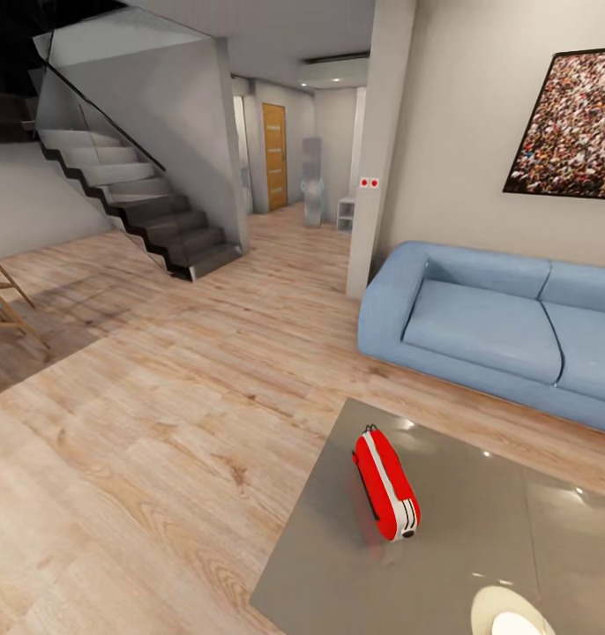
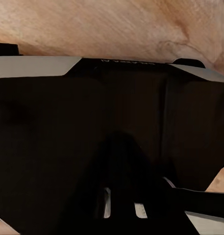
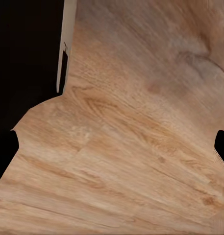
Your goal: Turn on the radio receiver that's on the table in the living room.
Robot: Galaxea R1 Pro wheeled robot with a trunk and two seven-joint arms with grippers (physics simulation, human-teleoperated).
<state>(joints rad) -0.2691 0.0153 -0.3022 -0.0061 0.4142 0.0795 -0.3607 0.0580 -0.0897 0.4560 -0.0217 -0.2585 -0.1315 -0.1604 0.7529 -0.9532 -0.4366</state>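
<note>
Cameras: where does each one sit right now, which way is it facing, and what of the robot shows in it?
Head: on the robot's head, looking forward and down at the radio on the table, sofa behind.
Left wrist: faces dark robot body; floor beyond.
Right wrist: faces down at the floor; dark robot part beside.
All views share the plank floor.

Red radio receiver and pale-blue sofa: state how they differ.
The red radio receiver with white trim is small and hard-cased; the pale-blue sofa is large and cushioned. The radio lies on the glossy grey table; the sofa stands on the wood-plank floor by the wall.
</note>
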